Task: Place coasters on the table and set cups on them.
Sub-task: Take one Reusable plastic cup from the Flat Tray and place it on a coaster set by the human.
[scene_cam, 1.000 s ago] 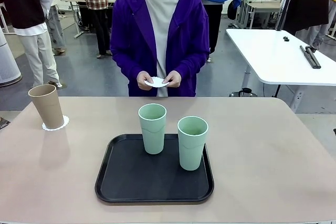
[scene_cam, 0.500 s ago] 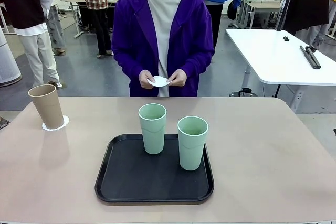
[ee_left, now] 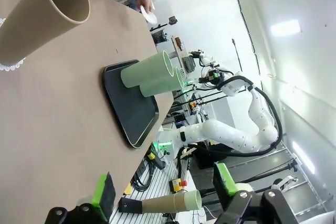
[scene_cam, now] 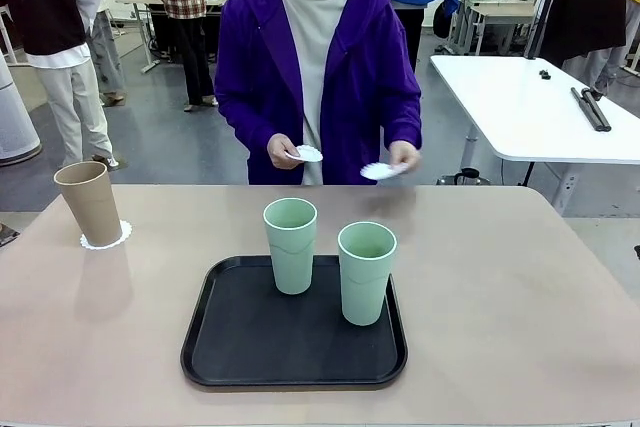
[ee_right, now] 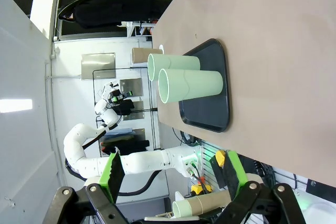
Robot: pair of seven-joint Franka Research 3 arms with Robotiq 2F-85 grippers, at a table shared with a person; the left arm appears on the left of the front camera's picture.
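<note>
A tan-brown cup [scene_cam: 88, 202] stands on a lacy white coaster [scene_cam: 105, 237] at the far left of the beige table [scene_cam: 500, 287]. Two mint green cups [scene_cam: 291, 244] [scene_cam: 367, 271] stand on the black tray [scene_cam: 200, 347] in the middle. The person across the table holds a coaster in each hand, one [scene_cam: 308, 153] at the chest and one [scene_cam: 378, 170] held out over the far edge. My left gripper [ee_left: 164, 187] is open, back from the tan cup [ee_left: 37, 19]. My right gripper [ee_right: 173, 174] is open too, off the table edge, facing the mint cups [ee_right: 191, 85].
A white-topped table [scene_cam: 530, 107] stands at the back right, beyond the beige one. Other people stand farther off behind the person. Bare tabletop lies to the left and right of the tray [ee_right: 210, 114].
The person has pulled the two coasters apart. One hand has swung out to the picture's right with a coaster, lower and nearer the table. Cups and grippers have not moved.
</note>
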